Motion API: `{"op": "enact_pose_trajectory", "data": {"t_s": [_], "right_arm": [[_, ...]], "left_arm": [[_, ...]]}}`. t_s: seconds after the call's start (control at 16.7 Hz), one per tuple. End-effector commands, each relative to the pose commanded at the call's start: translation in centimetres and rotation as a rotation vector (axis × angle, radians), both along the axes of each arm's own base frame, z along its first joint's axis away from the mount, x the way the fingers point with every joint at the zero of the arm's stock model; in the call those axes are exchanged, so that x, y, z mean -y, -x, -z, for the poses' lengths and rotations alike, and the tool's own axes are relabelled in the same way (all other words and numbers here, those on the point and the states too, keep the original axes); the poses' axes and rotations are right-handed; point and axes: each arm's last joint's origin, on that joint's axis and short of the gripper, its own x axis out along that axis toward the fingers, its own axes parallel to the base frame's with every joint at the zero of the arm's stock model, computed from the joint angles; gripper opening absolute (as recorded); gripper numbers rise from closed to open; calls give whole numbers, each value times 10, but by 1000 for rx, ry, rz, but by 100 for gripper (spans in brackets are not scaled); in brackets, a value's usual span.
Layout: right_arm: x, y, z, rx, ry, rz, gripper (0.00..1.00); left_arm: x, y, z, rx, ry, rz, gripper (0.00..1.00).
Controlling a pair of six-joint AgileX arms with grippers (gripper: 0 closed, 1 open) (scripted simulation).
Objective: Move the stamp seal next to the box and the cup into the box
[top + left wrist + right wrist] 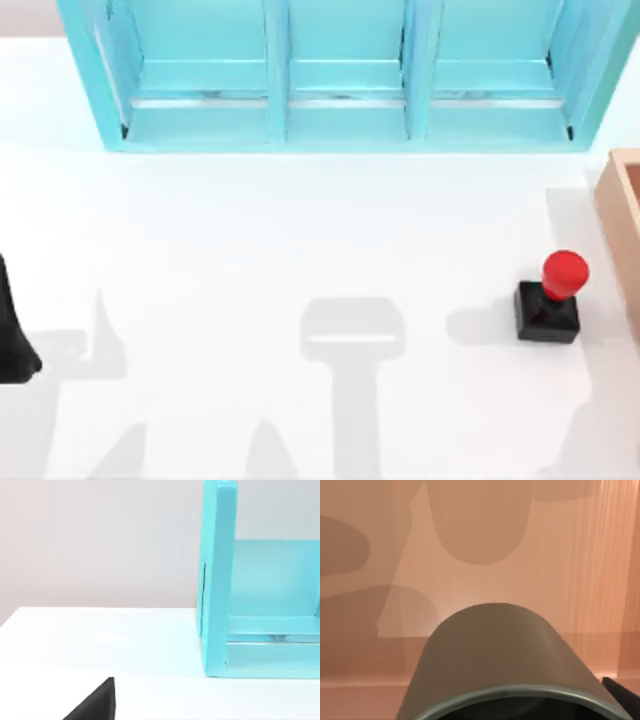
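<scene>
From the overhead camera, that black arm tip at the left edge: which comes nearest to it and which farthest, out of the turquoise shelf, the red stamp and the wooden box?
From the left end effector in the top view:
1. Shelf, along the table's far edge; its left end is nearest.
2. Stamp, far right, upright on the table.
3. Box, at the right edge, just beyond the stamp.
</scene>
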Motion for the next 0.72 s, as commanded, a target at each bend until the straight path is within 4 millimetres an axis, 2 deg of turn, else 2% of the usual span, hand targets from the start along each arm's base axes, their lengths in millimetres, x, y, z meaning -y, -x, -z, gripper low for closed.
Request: {"op": "enact_pose_trajectory", "data": {"t_s": [0.3,0.48,0.72], "right_arm": [[-5,-6,36,2,21,-3,0],[-5,-3,56,-13,4,-1,0],[-4,-2,60,-14,-3,1,0]], "left_arm": [[0,0,0,0,0,0,100],[0,0,0,0,0,0,100],[0,0,0,0,0,0,100]]}}
